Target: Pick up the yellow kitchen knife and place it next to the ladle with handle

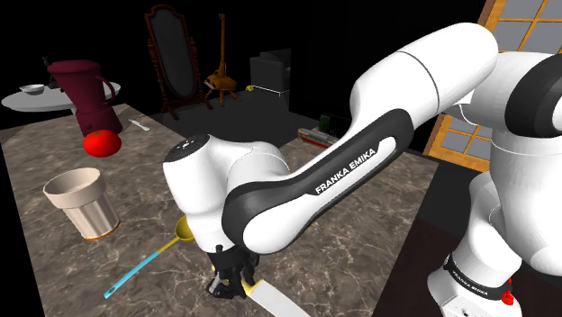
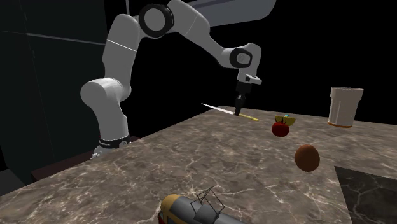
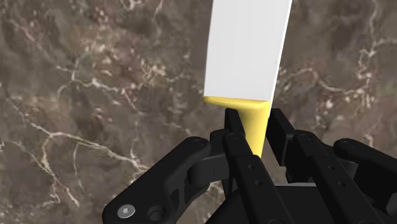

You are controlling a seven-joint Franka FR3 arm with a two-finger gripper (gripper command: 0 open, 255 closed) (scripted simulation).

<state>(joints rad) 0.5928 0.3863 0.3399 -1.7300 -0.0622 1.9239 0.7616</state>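
My black gripper [image 1: 225,283] [image 2: 238,112] [image 3: 254,130] is shut on the knife's yellow handle [image 3: 249,119], low over the marble counter [image 1: 351,194]. The knife's white blade [image 1: 275,302] [image 2: 215,107] [image 3: 248,48] sticks out past the fingers, roughly level. In the shoulder view the ladle [image 1: 158,252] lies just left of the gripper, its yellow bowl [image 1: 183,230] nearest the arm and its thin handle fading to a cyan tip toward the front edge. A yellow and cyan bit of the ladle [image 2: 285,118] peeks out behind the apple in the second exterior view.
A beige ribbed cup [image 1: 83,203] [image 2: 345,106] stands to the shoulder view's left of the ladle. Farther back are a red apple [image 1: 101,142] [image 2: 280,128] and a maroon jug [image 1: 86,90]. A brown round thing [image 2: 306,157] lies on the counter.
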